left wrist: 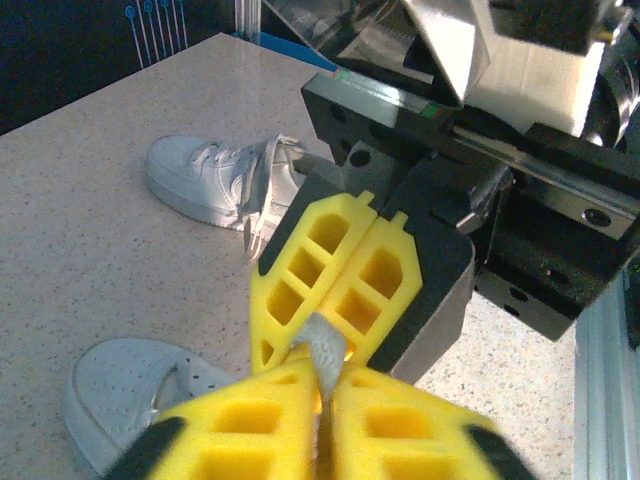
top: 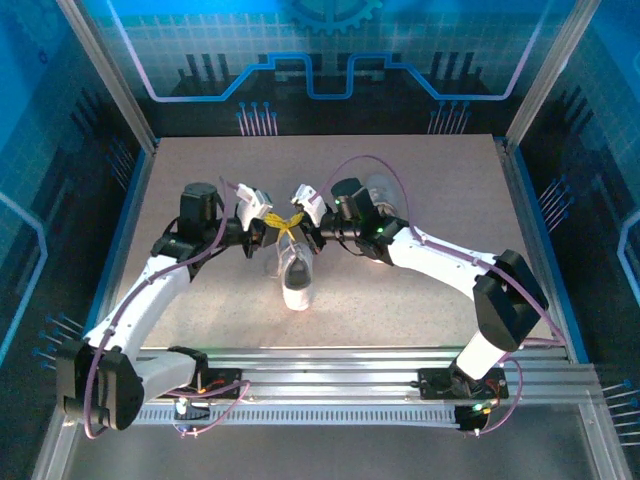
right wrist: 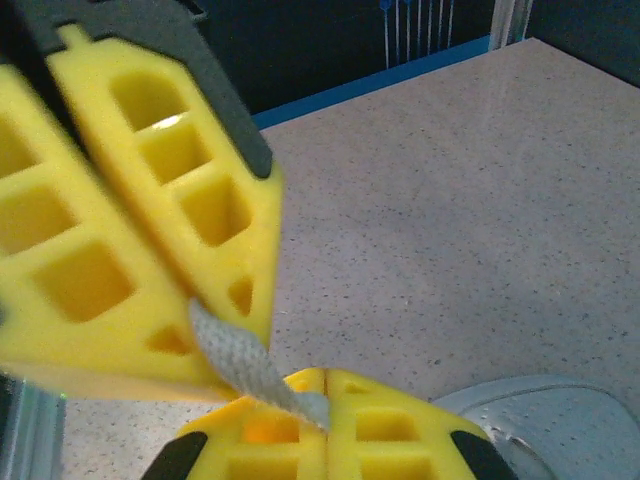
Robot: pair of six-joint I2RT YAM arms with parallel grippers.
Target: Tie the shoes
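The two arms meet tip to tip over the middle of the surface (top: pixel 200 170). The left gripper (left wrist: pixel 320 400) and the right gripper (right wrist: pixel 325 395) are each pinched on the same pale lace (right wrist: pixel 235 360), just above a white sneaker (top: pixel 297 282). The second sneaker (left wrist: pixel 215 180) lies further back.

Shoe (top: pixel 297 285) beneath left pincer (top: pixel 280 225) and right pincer (top: pixel 298 226), tabletop (top: pixel 450 165) behind open

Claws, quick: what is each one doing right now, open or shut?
Left claw: closed, pinching the shoelace.
Right claw: closed on the same shoelace.
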